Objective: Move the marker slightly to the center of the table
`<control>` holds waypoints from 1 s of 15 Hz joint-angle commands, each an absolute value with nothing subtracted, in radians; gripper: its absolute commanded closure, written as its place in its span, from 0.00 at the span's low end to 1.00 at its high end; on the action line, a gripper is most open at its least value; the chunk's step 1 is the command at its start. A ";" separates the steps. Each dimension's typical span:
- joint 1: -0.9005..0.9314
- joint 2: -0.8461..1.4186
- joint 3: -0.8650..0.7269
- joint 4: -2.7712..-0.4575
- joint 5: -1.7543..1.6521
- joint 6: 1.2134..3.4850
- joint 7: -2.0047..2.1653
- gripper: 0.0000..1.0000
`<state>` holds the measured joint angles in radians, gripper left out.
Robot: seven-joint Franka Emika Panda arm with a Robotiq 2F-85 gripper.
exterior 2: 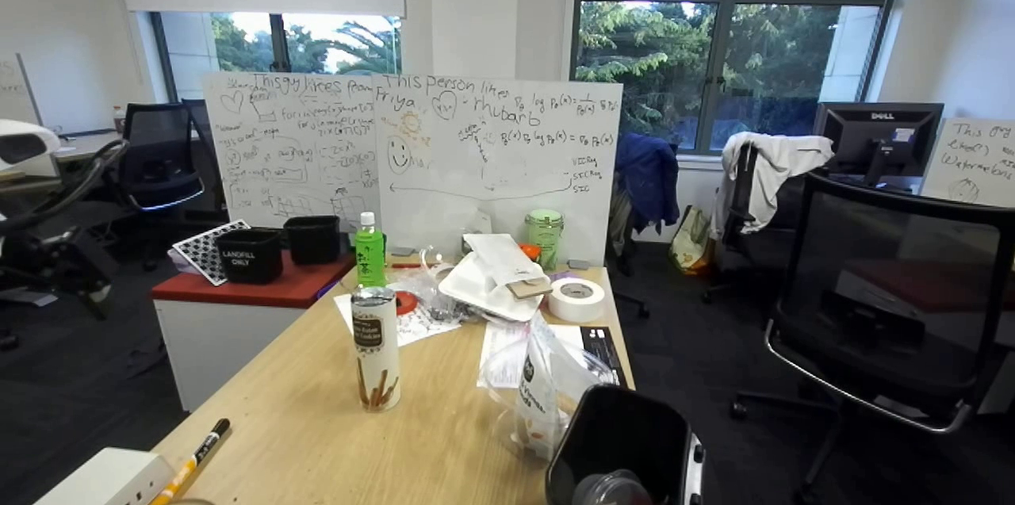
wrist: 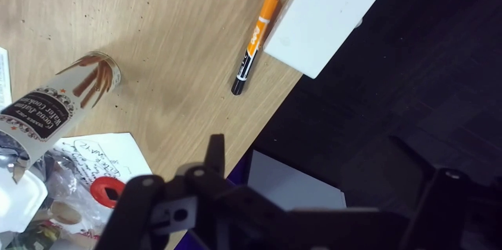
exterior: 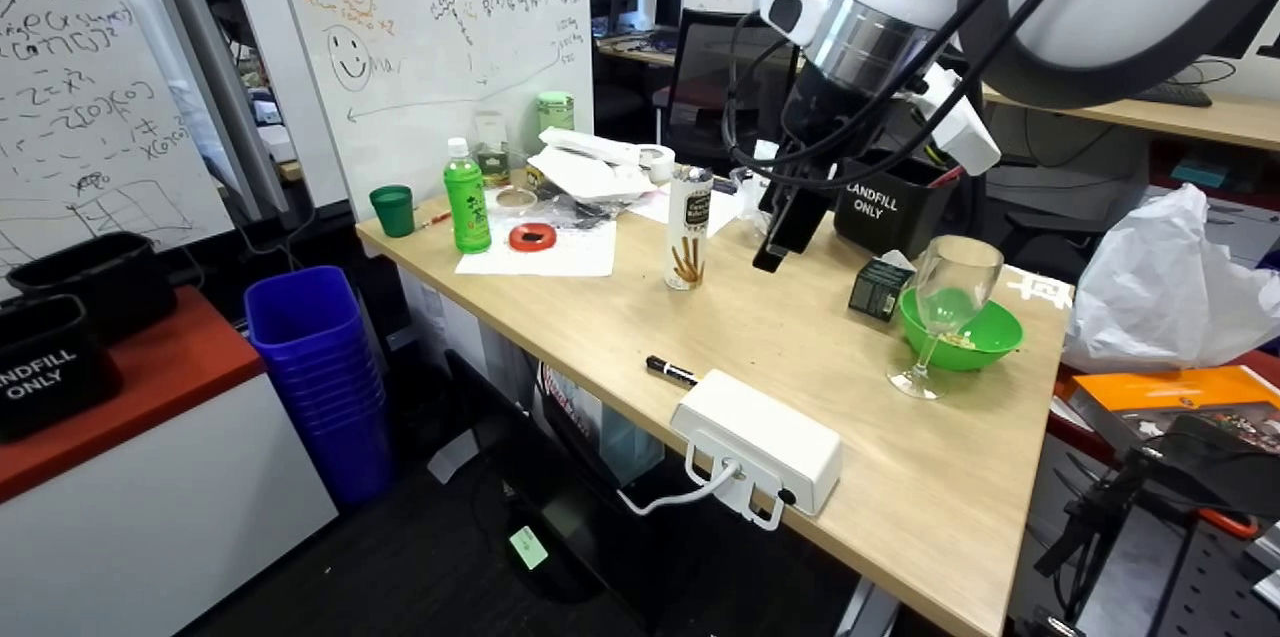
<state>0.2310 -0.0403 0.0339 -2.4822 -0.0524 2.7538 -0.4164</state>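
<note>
End effector (wrist: 306, 140): black, aloft, jaws spread wide apart in the wrist view, well apart from the marker. Bench (exterior: 800, 332): long, pale wood top. Power strip (exterior: 765, 417): white, oblong, at the near long edge in an exterior view, with hanging cable (exterior: 690, 492). Marker (wrist: 255, 42): orange and black, lying on the bench, orange part just beside the power strip's long side, black end reaching past its corner; whether they touch cannot be told. Wine glass (exterior: 955, 272): clear, stemmed, upright, in front of a green bowl (exterior: 985, 354). Small dark box (exterior: 877, 289): near the bowl. Wafer-cookie canister (exterior: 690, 227): tall, white, upright. Bin (exterior: 885, 227): black, lettered "LANDFILL ONLY", at the far long edge. Red disc (exterior: 520, 235): on a white paper sheet (exterior: 575, 257). Green tea bottle (exterior: 467, 207): white cap, upright, at the sheet's edge. Green cup (exterior: 393, 214): near the bottle. Takeaway container (exterior 2: 472, 287): white, near a tape roll (exterior 2: 576, 311). Whiteboard (exterior: 440, 67): handwritten, smiley drawn, behind the bench's end. Window (exterior 2: 646, 69): trees outside.
</note>
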 commanded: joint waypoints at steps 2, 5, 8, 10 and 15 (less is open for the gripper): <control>0.196 -0.034 0.066 -2.474 -0.052 2.754 -0.419 0.00; 0.196 -0.035 0.065 -2.473 -0.052 2.754 -0.421 0.00; 0.197 -0.035 0.076 -2.463 -0.061 2.757 -0.401 0.00; 0.196 -0.001 0.086 -2.429 -0.075 2.755 -0.378 0.00; 0.173 0.141 0.088 -2.320 -0.130 2.745 -0.384 0.00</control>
